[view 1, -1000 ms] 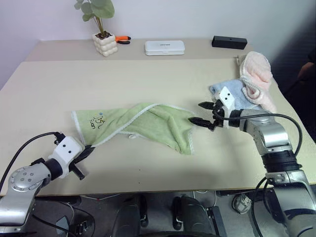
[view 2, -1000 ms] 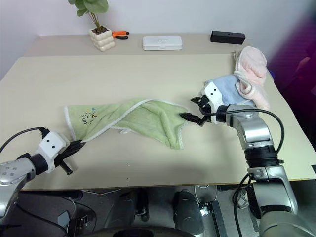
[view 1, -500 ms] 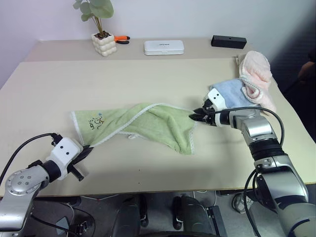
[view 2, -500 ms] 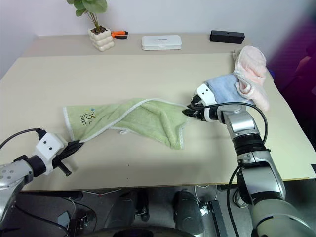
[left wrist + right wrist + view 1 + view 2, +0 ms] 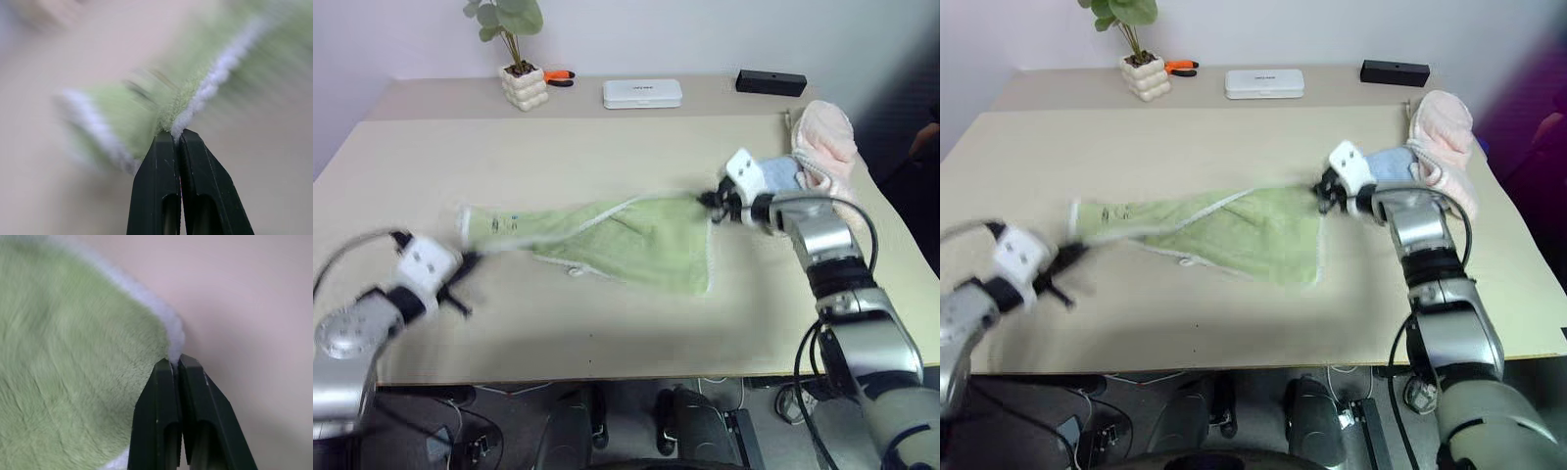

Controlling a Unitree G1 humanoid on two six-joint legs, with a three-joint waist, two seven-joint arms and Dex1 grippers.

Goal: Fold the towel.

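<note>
1. Towel (image 5: pixel 626 240): light green terry, fluffy nap, white stitched edging, small dark printed mark near the corner by the left claw. Roughly rectangular, now stretched into a long band with a loose flap sagging on the near side.
2. Table (image 5: pixel 607 157): smooth, matte, pale beige top; the towel's middle lies on or just above it, I can't tell which.
3. Left claw (image 5: pixel 460 269): two black tapered fingers, clenched on the towel's white-edged corner; in the left wrist view the fingers (image 5: pixel 161 196) press flat together with the edging pinched at their tips.
4. Right claw (image 5: pixel 713 203): clenched on the opposite corner; in the right wrist view the fingers (image 5: pixel 164 426) meet on the white edging, green pile spreading away from the tips.
5. Left arm reaches forward with a bent elbow, claw about level. Right arm stretches forward and inward, claw tipped slightly down, pointing towards the left claw.
6. The towel's long axis runs claw to claw across the table.
7. Just behind the right claw: a light blue cloth (image 5: pixel 781 174), and past it a pink fluffy cloth (image 5: pixel 827 137), bunched.
</note>
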